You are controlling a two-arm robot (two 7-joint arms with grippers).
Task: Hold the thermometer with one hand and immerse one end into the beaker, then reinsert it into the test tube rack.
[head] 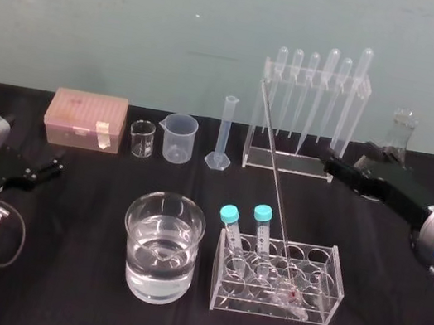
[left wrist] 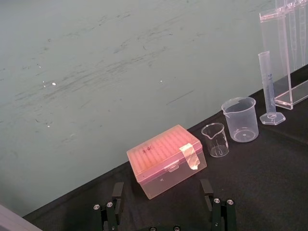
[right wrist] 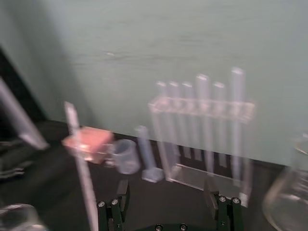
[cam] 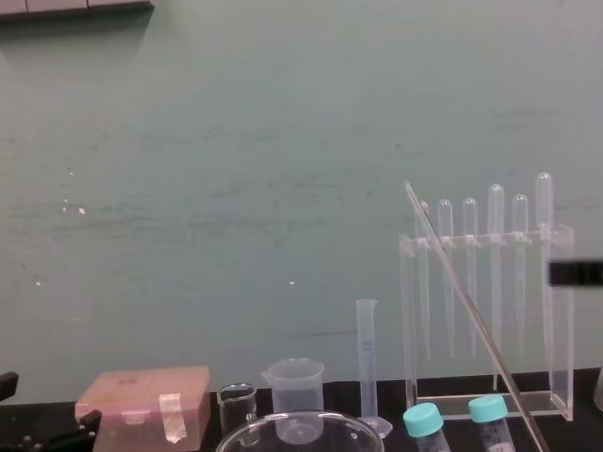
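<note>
Find the beaker (head: 155, 282) nearest on the desk (head: 60, 286), part-filled with clear liquid. Just beside it, note the low tube holder (head: 318, 302) with the thermometer (head: 276, 191) bulb-down inside, leaning back toward the test tube rack (head: 284, 163). Leave the left pincer (head: 52, 167) parked near the desk's left edge, fingers apart. Bring the right pincer (head: 331, 160), fingers apart and empty, now right of the rod by the rack's base, in across the upper stem. Close gently, then lift along the lean, steering the bulb off the holder's walls.
</note>
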